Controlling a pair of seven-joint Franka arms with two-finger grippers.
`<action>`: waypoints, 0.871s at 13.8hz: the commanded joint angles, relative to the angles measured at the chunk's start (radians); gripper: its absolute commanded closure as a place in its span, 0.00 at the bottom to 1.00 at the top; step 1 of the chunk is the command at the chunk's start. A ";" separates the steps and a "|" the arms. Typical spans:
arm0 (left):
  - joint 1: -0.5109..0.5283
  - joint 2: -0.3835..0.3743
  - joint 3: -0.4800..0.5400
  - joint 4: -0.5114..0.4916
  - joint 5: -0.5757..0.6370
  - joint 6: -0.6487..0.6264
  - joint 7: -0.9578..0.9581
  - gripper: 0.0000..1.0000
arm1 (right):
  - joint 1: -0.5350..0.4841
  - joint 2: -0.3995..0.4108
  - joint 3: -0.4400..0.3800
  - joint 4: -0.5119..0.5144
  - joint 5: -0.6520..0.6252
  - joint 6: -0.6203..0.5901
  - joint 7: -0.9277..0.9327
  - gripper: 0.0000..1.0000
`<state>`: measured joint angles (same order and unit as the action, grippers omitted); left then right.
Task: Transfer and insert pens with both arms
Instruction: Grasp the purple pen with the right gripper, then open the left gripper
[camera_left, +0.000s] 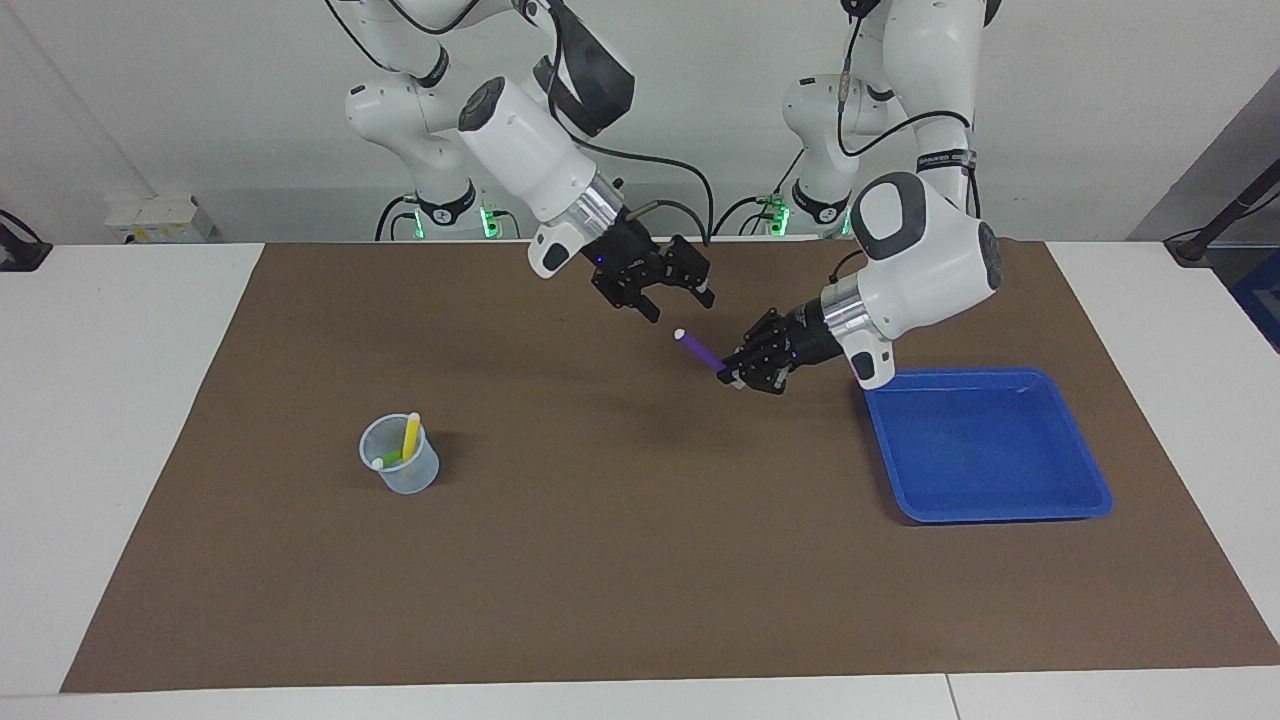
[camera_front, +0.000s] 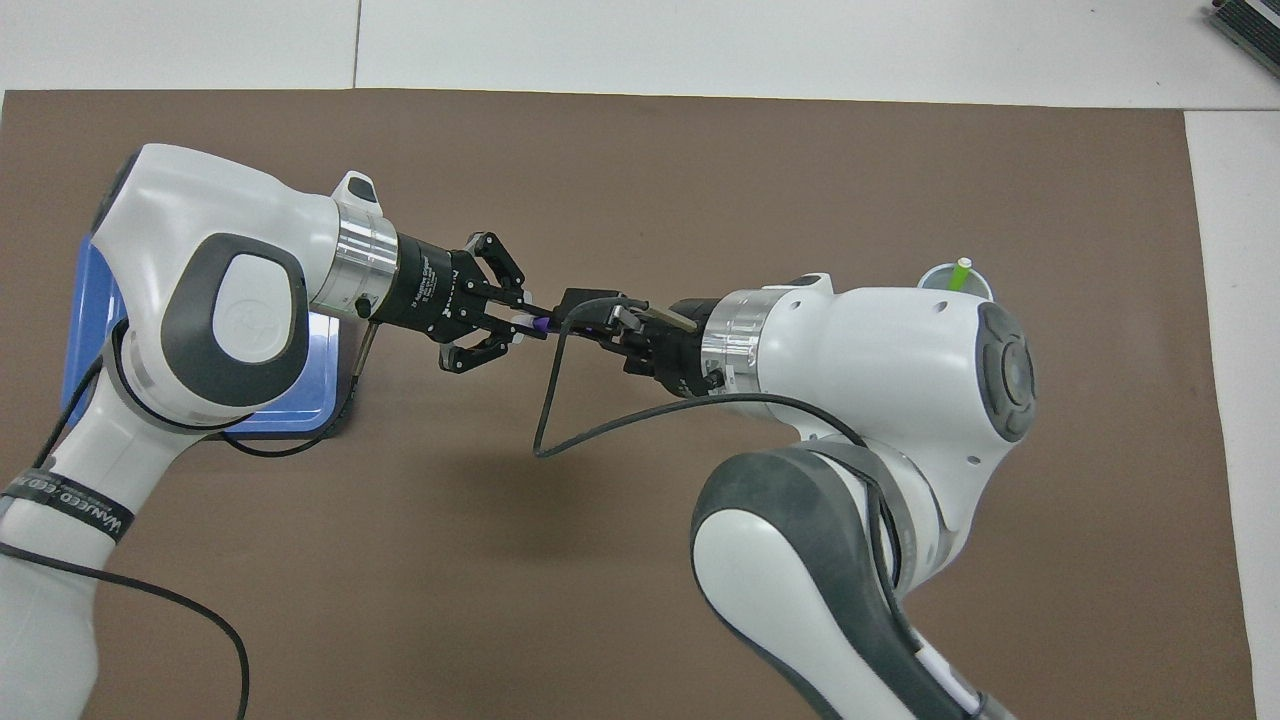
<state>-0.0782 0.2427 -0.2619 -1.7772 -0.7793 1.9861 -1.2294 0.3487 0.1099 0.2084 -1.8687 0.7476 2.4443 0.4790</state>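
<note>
My left gripper (camera_left: 738, 372) is shut on the lower end of the purple pen (camera_left: 699, 349) and holds it in the air over the middle of the mat, white cap pointing up toward my right gripper (camera_left: 681, 305). My right gripper is open just above the cap, apart from it. In the overhead view my left gripper (camera_front: 518, 325) shows a short piece of the purple pen (camera_front: 540, 324); my right gripper (camera_front: 586, 318) covers the rest. The yellow pen (camera_left: 411, 433) and the green pen (camera_left: 388, 460) stand in a clear cup (camera_left: 402, 472).
The blue tray (camera_left: 1000, 512) lies on the brown mat (camera_left: 640, 580) toward the left arm's end, with nothing in it. The cup stands toward the right arm's end. In the overhead view the right arm hides most of the cup (camera_front: 940, 278), and the left arm hides much of the tray (camera_front: 300, 415).
</note>
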 joint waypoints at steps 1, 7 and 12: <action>-0.005 -0.057 0.013 -0.036 -0.055 -0.039 -0.018 1.00 | 0.007 0.017 0.009 0.006 0.053 0.062 -0.029 0.10; -0.026 -0.072 0.012 -0.036 -0.058 -0.035 -0.065 1.00 | 0.000 0.016 0.009 0.000 0.059 0.053 -0.083 0.32; -0.026 -0.074 0.013 -0.034 -0.058 -0.036 -0.065 1.00 | -0.007 0.016 0.009 0.000 0.059 0.048 -0.085 0.54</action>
<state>-0.0964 0.1962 -0.2612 -1.7854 -0.8133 1.9575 -1.2859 0.3504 0.1236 0.2117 -1.8685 0.7720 2.4852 0.4313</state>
